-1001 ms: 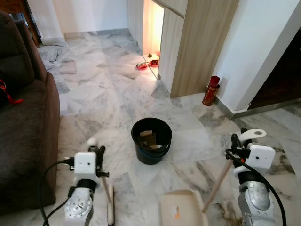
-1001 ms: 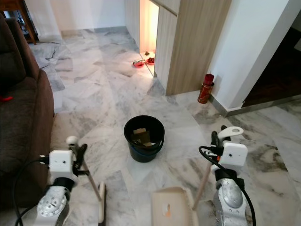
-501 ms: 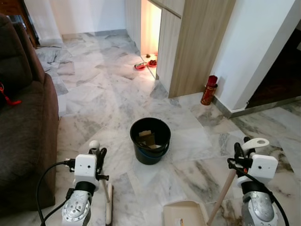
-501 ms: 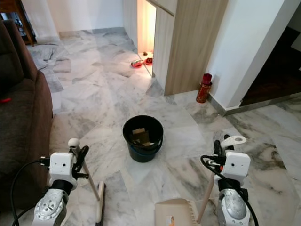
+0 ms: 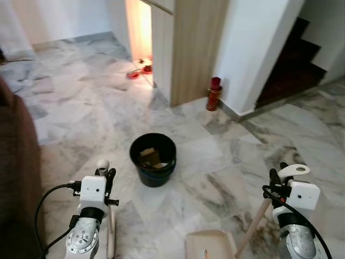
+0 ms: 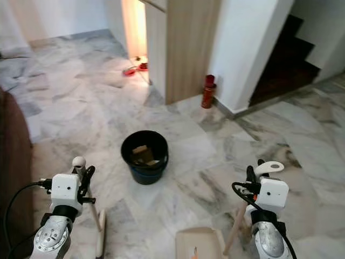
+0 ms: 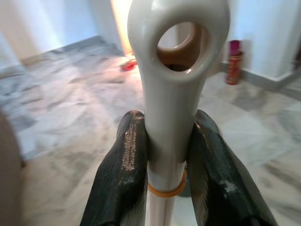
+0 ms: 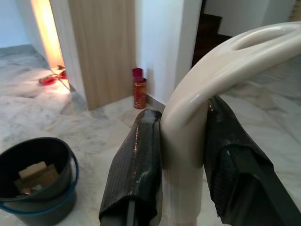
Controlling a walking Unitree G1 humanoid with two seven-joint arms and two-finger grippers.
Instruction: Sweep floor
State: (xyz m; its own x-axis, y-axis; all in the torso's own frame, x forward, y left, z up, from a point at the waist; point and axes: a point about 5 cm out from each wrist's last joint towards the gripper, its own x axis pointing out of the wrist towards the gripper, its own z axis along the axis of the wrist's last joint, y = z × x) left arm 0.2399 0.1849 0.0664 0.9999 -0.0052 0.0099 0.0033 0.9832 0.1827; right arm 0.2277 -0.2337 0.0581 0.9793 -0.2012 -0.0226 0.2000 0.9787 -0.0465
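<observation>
Grey-veined marble floor (image 5: 215, 162) spreads before me; a black bucket (image 5: 153, 159) stands ahead between my 2 arms. My left gripper (image 7: 165, 155) clamps the broom handle (image 7: 170, 94); my right gripper (image 8: 181, 150) clamps the dustpan handle (image 8: 211, 89). The dustpan (image 5: 207, 245) rests on the floor below.

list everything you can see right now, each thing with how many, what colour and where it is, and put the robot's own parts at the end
Bucket: one, black, on the marble floor ahead, cardboard scraps inside.
Broom: one, cream handle, in the left pincer, head on the floor.
Dustpan: one, cream, on the floor low in view, its long handle in the right pincer.
Can: one, red, against the white wall corner.
Bowls: two, red, by the lit opening.
Sofa: one, brown, on the robot's left.
Stairs: dark, far right.
Left pincer: black, shut on the broom.
Right pincer: black, shut on the dustpan handle.
</observation>
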